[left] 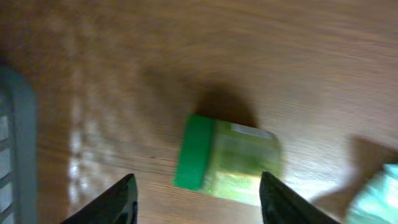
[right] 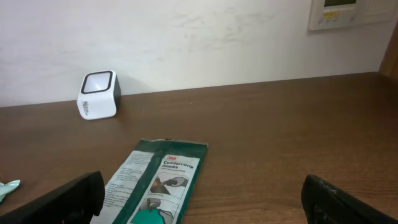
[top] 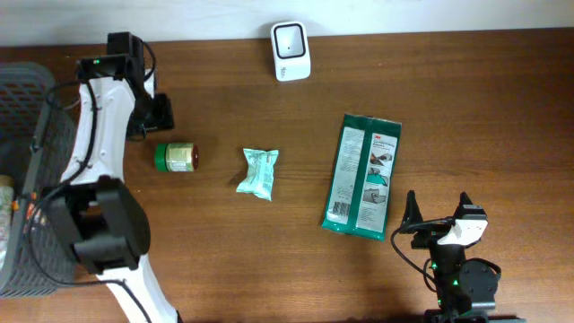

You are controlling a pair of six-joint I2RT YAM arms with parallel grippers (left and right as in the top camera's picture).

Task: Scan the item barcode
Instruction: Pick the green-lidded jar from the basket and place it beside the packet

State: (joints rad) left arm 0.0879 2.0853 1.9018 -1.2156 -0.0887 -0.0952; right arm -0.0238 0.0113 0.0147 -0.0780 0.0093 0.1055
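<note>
A small jar (top: pixel 176 157) with a green lid lies on its side on the wooden table, left of centre. My left gripper (top: pixel 158 117) hovers just behind it. In the blurred left wrist view the jar (left: pixel 229 163) fills the middle, lid to the left. The left gripper (left: pixel 198 202) is partly open and higher than the jar, and its fingers (left: pixel 117 202) do not press on it. The white barcode scanner (top: pixel 291 51) stands at the table's back edge and also shows as the scanner (right: pixel 98 94). My right gripper (top: pixel 438 213) is open and empty at the front right.
A teal packet (top: pixel 258 172) lies mid-table. A dark green glove pack (top: pixel 363 176) lies right of it, just ahead of the right gripper (right: pixel 205 208) as the glove pack (right: pixel 155 183). A grey wire basket (top: pixel 22 135) stands at the left edge, its rim (left: pixel 15 124) close to the jar.
</note>
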